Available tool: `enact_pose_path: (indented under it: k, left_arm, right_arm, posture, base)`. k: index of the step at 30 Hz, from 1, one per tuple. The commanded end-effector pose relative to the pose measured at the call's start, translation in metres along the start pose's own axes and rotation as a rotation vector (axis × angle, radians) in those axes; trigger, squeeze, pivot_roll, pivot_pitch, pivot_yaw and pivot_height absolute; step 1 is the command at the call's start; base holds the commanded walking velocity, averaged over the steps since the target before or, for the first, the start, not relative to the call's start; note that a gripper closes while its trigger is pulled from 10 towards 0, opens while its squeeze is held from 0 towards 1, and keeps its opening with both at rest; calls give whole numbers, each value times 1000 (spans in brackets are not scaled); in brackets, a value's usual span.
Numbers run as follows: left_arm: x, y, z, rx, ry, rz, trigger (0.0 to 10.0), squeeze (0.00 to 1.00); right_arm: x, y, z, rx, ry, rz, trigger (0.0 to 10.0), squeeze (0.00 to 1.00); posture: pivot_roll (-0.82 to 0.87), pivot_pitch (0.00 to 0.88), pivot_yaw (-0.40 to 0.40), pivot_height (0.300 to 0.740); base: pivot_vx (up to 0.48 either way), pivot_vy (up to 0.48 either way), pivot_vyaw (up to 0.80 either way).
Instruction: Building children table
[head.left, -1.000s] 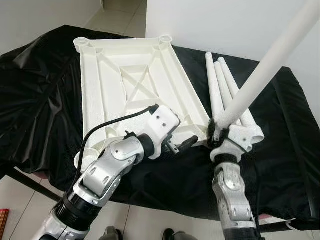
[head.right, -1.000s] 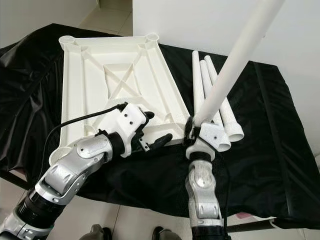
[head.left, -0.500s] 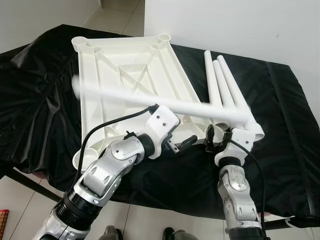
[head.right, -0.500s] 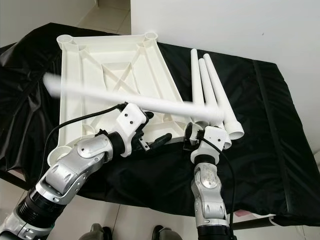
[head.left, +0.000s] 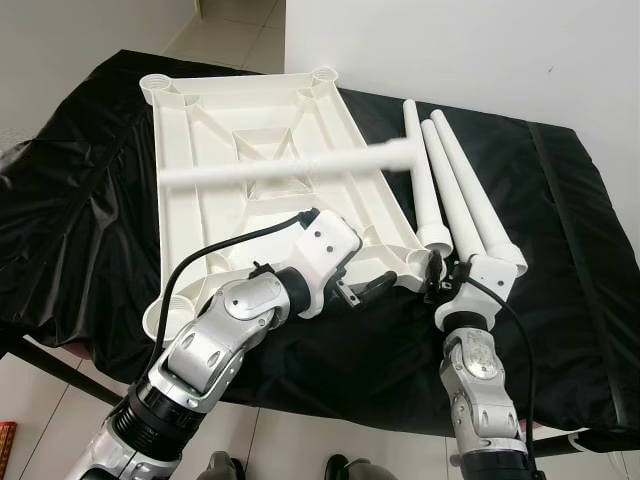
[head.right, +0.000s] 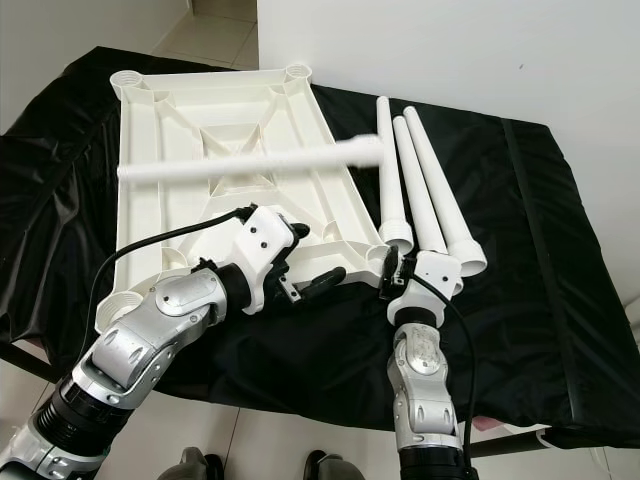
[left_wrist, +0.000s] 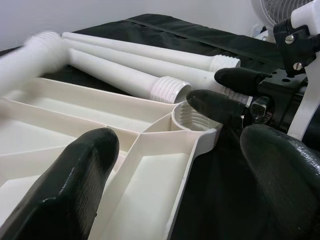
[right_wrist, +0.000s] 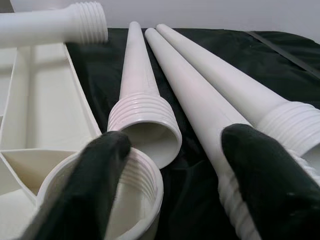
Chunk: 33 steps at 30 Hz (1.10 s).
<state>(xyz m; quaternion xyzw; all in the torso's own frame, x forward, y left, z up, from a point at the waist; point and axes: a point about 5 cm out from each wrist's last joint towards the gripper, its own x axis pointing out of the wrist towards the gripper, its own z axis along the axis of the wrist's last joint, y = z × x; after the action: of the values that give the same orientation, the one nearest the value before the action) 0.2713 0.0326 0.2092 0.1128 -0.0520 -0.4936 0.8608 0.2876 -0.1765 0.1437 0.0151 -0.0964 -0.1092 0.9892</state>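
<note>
Left eye view, from the near edge outward: two silver arms reaching over a black cloth (head.left: 560, 300) draped across a table. Left gripper (head.left: 362, 292) at the near right corner of one white tabletop (head.left: 215, 215), flipped underside up, ribs showing; black fingers (left_wrist: 80, 180) spread wide on either side of that corner's rim, closed on nothing. Right gripper (head.left: 437, 276) just beside the same corner, at its threaded socket (right_wrist: 107, 192); fingers (right_wrist: 272, 175) also apart and empty, one at the socket's rim, the other near the wide end of a leg.

Four white legs counted. Three lying side by side on the cloth (head.left: 452, 180), just right of the tabletop, threaded wide ends toward the robot, narrow ends pointing away. One more leg (head.left: 285, 165), blurred, crosswise above the tabletop, its threaded end over the near trio and touching neither gripper; whether resting or in the air, impossible to tell.

Four round corner sockets on the tabletop, two near, two far. White wall behind the table.
</note>
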Motion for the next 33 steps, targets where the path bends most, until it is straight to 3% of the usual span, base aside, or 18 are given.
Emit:
enact_pose_path:
  k: [1, 15, 16, 17, 33]
  left_arm:
    - [1, -5, 2, 14, -7, -71, 10000, 0]
    - [1, -4, 2, 18, -4, -70, 10000, 0]
    - [1, -4, 2, 19, -4, -70, 10000, 0]
    - [0, -4, 2, 19, -3, -70, 10000, 0]
    - [-1, -3, 0, 27, 5, -69, 10000, 0]
  right_arm:
    - [0, -7, -4, 0, 15, -10, 10000, 1000]
    - [5, -10, 0, -9, -13, -12, 10000, 1000]
    - [6, -10, 0, -11, -12, -14, 10000, 580]
    - [6, -10, 0, -13, -11, -14, 10000, 0]
    - [9, -8, 2, -8, -25, 22, 10000, 0]
  posture:
    - [52, 165, -52, 740]
    - [51, 158, -53, 740]
    - [51, 158, -53, 740]
    - [53, 154, -52, 740]
    - [53, 157, -52, 740]
  base:
    - [0, 0, 0]
    - [0, 0, 0]
    - [0, 0, 0]
    - [0, 0, 0]
    - [0, 0, 0]
